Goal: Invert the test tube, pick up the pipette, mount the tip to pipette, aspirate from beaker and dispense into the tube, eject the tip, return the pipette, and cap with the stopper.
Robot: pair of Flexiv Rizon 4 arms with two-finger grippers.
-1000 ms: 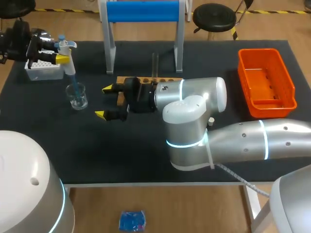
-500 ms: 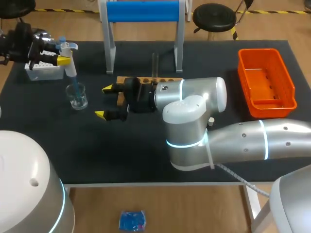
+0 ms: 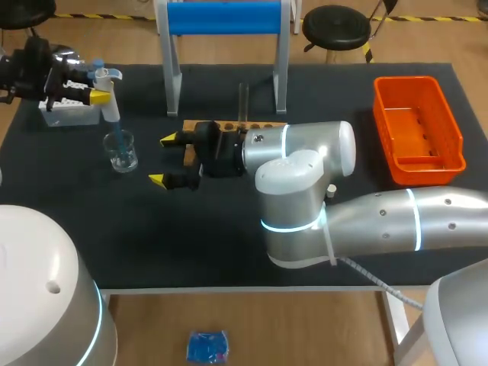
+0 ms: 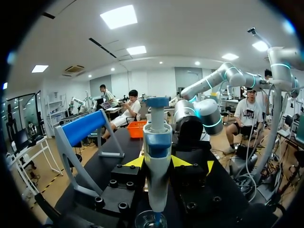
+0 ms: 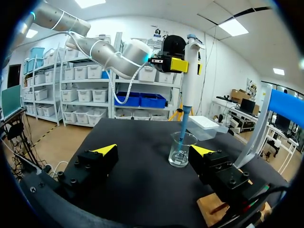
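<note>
While my left gripper clamps the pipette, I should hold its tip vertical inside the beaker below; my right gripper hangs released.

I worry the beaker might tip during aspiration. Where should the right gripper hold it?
Probably around the beaker's round wall, low down, coming in level from the right gripper's side. It stands upright, and the pipette enters its mouth from above.

Bare surface spreads near the robot. A free gap separates the right tool from the beaker, whose mouth the pipette blocks from above.
</note>
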